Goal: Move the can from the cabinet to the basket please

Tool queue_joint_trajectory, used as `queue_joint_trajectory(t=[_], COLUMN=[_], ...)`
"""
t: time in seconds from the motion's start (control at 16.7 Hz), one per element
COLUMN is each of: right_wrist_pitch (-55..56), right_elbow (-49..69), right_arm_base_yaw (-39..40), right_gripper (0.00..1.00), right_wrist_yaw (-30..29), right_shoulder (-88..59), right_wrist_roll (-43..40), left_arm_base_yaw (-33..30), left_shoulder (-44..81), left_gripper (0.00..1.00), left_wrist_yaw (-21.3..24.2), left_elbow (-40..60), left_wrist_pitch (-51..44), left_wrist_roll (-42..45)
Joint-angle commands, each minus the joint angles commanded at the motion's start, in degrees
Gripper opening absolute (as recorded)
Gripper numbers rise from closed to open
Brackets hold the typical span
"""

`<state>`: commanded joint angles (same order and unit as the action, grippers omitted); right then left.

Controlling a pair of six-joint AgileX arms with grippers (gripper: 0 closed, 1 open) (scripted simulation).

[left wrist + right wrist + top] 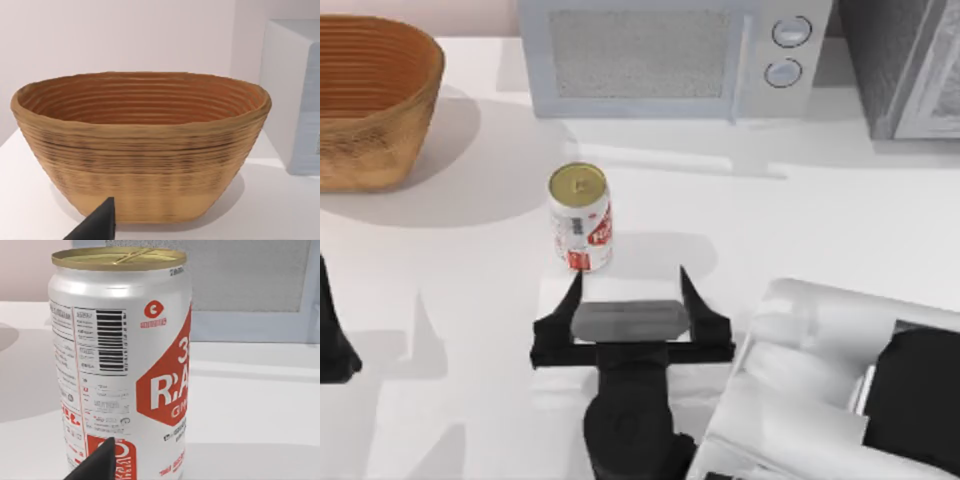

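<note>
The white and red can (580, 218) with its gold top stands upright on the white table, out in front of the microwave and apart from the cabinet (905, 70) at the back right. My right gripper (631, 276) is open just in front of the can, its left finger close to the can's base, with nothing between the fingers. The right wrist view has the can (120, 365) close up. The brown wicker basket (370, 100) sits at the back left, and it faces the left wrist camera (145, 150). My left gripper (332, 345) rests at the table's left edge.
A light grey microwave (670, 55) with two knobs stands at the back centre, behind the can. Open table lies between the can and the basket. My right arm's white body (840, 390) covers the front right corner.
</note>
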<state>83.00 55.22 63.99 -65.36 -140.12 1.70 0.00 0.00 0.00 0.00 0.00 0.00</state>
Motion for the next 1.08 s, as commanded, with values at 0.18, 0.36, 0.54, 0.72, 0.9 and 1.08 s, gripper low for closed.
queue_joint_trajectory(t=[0.18, 0.36, 0.54, 0.72, 0.9, 1.08], right_wrist_pitch=[-0.15, -1.8, -8.52, -19.25, -32.05, -45.24], right_elbow=[0.17, -0.93, -5.26, -12.0, -20.03, -28.5], right_arm_base_yaw=[0.3, -1.27, -6.95, -15.23, -24.7, -34.43], right_gripper=[1.0, 1.0, 1.0, 1.0, 1.0, 1.0], right_wrist_yaw=[-0.11, 0.87, 5.0, 11.76, 20.27, 29.8], right_shoulder=[-0.29, 1.46, 8.64, 21.25, 39.14, 61.45], right_wrist_roll=[-0.01, -0.01, -0.03, -0.14, -0.33, -0.55], left_arm_base_yaw=[0.0, 0.0, 0.0, 0.0, 0.0, 0.0], left_shoulder=[0.0, 0.0, 0.0, 0.0, 0.0, 0.0], left_gripper=[1.0, 1.0, 1.0, 1.0, 1.0, 1.0], left_wrist_yaw=[0.0, 0.0, 0.0, 0.0, 0.0, 0.0], left_elbow=[0.0, 0.0, 0.0, 0.0, 0.0, 0.0], left_wrist_pitch=[0.0, 0.0, 0.0, 0.0, 0.0, 0.0], left_wrist_roll=[0.0, 0.0, 0.0, 0.0, 0.0, 0.0])
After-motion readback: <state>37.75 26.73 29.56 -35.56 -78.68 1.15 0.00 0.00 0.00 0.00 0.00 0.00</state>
